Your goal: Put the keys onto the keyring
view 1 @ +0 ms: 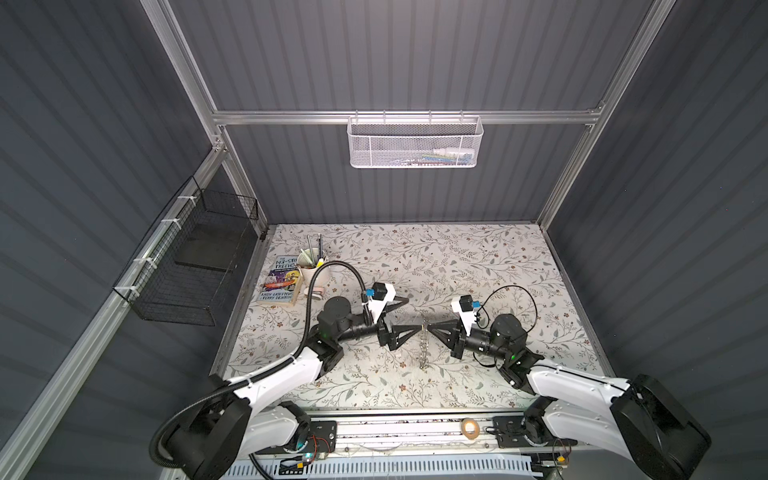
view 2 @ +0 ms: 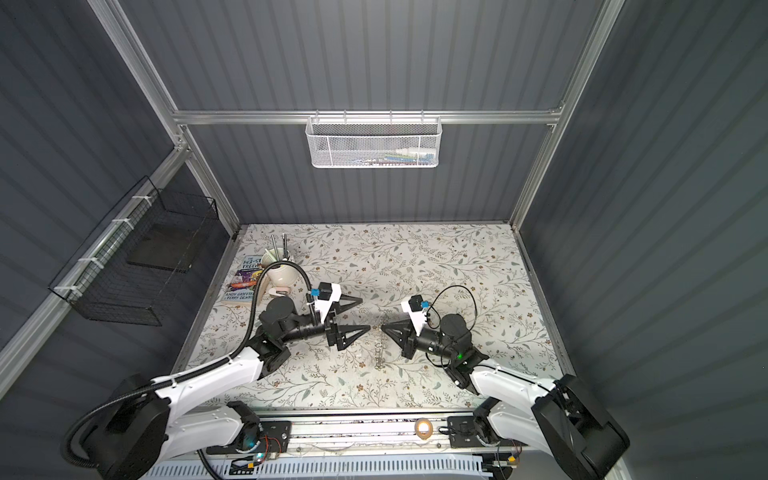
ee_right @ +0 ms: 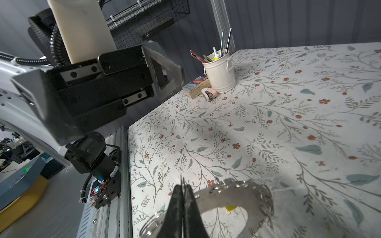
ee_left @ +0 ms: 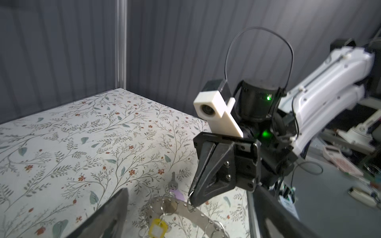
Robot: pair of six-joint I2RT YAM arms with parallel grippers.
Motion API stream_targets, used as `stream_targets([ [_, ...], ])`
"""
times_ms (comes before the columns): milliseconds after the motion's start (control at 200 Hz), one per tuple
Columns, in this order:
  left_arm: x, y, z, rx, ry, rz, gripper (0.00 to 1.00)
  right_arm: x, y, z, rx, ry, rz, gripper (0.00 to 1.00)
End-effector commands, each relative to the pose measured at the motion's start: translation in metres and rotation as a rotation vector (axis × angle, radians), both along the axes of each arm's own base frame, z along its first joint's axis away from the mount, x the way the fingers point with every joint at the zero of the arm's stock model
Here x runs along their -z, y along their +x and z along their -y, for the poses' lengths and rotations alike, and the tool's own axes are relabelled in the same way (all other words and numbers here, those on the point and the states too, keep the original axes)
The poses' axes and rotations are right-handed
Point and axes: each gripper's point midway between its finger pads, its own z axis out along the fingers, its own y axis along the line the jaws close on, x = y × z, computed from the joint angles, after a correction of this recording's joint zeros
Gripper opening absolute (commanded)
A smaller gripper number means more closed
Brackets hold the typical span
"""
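The keyring (view 1: 424,345), a flat grey metal ring with wire loops round its rim, hangs edge-on mid-table in both top views (view 2: 380,351). My right gripper (view 1: 430,327) is shut on its rim; in the right wrist view the gripper (ee_right: 182,186) pinches the ring (ee_right: 233,195). A key with a yellow tag (ee_left: 157,227) dangles from a loop. The key with the lilac tag (ee_left: 179,194) sits at the ring's far rim; whether it is attached I cannot tell. My left gripper (view 1: 414,313) is open and empty, its fingers (ee_left: 111,216) on either side of the ring (ee_left: 183,210).
A white bucket of pens (view 1: 312,262), a book (view 1: 282,280) and a pink tape dispenser (view 1: 318,291) stand at the back left. A tan tape roll (view 1: 469,427) lies on the front rail. A black wire basket (view 1: 195,266) hangs on the left wall, a white mesh basket (view 1: 415,143) at the back.
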Motion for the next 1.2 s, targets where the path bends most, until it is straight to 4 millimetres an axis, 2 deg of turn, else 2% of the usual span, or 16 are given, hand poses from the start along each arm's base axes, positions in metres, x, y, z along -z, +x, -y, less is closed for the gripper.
stream_targets([
  [0, 0.022, 0.014, -0.021, -0.174, 0.072, -0.113, 1.00, -0.016, 0.010, 0.007, 0.076, 0.001, 0.054, 0.00],
  [135, 0.030, 0.015, -0.038, -0.270, 0.106, -0.195, 1.00, -0.021, 0.021, 0.019, 0.171, -0.023, 0.069, 0.00],
  [225, 0.034, 0.015, -0.038, -0.273, 0.117, -0.224, 1.00, -0.021, 0.035, 0.030, 0.278, -0.047, 0.062, 0.00],
  [370, 0.056, 0.020, -0.033, -0.271, 0.191, -0.280, 1.00, -0.026, 0.050, 0.048, 0.408, -0.084, 0.051, 0.00],
  [565, 0.087, 0.021, -0.018, -0.197, 0.254, -0.331, 0.85, -0.037, 0.070, 0.089, 0.614, -0.087, 0.017, 0.00],
  [675, 0.104, 0.022, -0.003, -0.149, 0.334, -0.330, 0.75, -0.037, 0.075, 0.107, 0.684, -0.091, 0.004, 0.00],
  [810, 0.114, 0.017, 0.027, -0.041, 0.409, -0.268, 0.68, -0.030, 0.079, 0.133, 0.784, -0.111, -0.025, 0.00],
  [965, 0.134, 0.020, 0.059, 0.113, 0.473, -0.275, 0.52, -0.021, 0.077, 0.159, 0.876, -0.114, -0.053, 0.00],
  [1196, 0.165, 0.035, 0.098, 0.230, 0.533, -0.286, 0.49, -0.010, 0.072, 0.198, 1.028, -0.140, -0.089, 0.00],
])
